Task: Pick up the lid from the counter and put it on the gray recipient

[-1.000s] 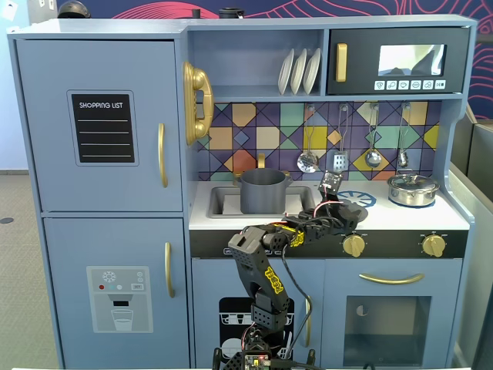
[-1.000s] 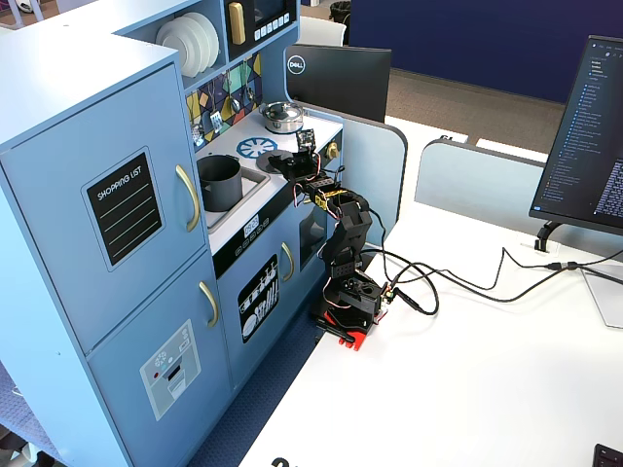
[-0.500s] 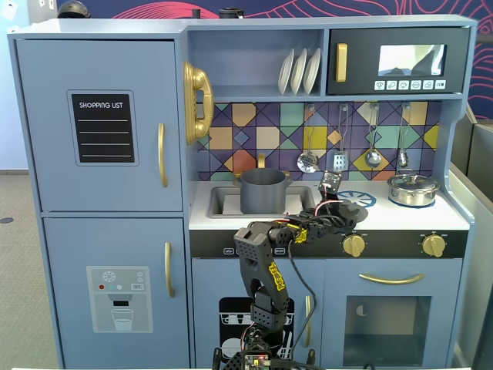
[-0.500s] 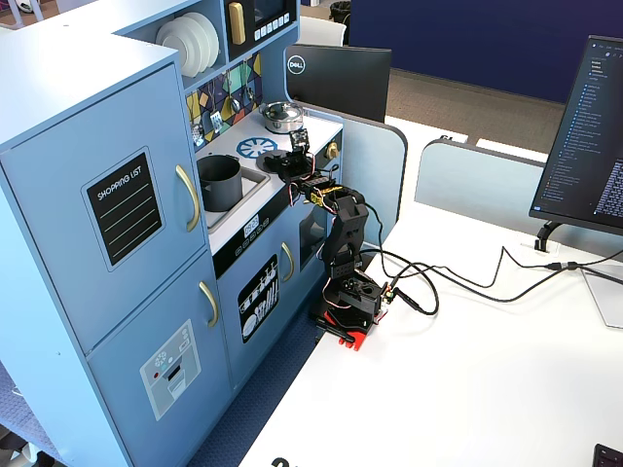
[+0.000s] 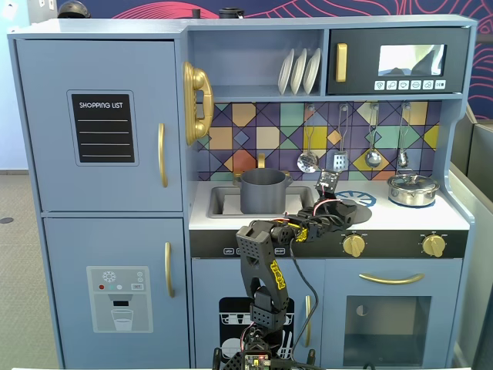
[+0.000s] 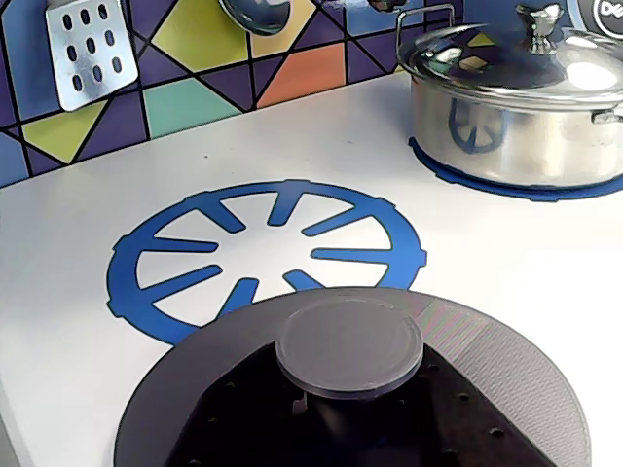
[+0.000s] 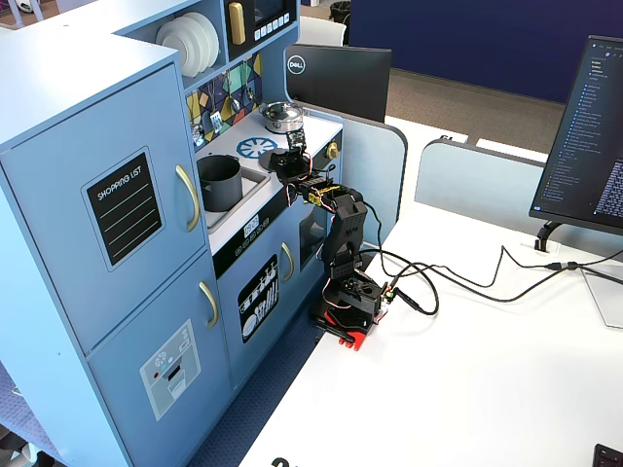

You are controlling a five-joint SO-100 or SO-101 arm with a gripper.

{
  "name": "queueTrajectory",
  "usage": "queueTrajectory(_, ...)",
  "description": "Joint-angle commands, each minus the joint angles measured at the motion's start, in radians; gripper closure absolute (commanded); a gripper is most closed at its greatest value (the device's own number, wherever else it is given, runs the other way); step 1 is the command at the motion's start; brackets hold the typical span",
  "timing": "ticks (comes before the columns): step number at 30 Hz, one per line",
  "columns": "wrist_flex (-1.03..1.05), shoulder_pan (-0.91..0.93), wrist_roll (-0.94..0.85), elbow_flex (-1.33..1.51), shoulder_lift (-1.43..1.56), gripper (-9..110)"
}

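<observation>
Showing the lid [image 6: 389,389] carried at the hand [image 5: 339,206], low over the worktop [image 6: 506,253], with its knob [image 6: 348,342] facing the wrist camera. The disc fills the bottom of the wrist view, and the printed burner ring [image 6: 263,248] lies just beyond its far edge. The fingers show above the disc, closed around the lid's knob; that the lid rides with the hand also suggests a grip on it.

The relation that governs the coming move is sideways: in a fixed view the gray pot [image 5: 263,190] stands in the sink [image 5: 219,202] to the left of the hand, taller than the level at which the lid sits. The lid is round, so no long axis needs aligning; only centring over the rim and staying level matter. Judged from this, the lid must rise above the rim before travelling left.

Open room exists over the worktop between hand and pot. The steel pot [image 6: 516,107] stands well apart on the right. The hanging utensils [image 5: 339,150] and the backsplash [image 5: 262,139] bound the space behind.
</observation>
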State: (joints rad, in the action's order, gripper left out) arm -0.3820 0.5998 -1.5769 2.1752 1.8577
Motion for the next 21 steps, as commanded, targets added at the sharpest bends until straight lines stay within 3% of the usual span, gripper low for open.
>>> queueTrajectory(1, 0.005, 0.003, 0.015, -0.063, 0.097, 102)
queueTrajectory(10, 0.149, -0.029, 0.029, -0.212, 0.204, 102)
queueTrajectory(21, 0.399, -0.227, 0.038, -0.391, 0.296, 102)
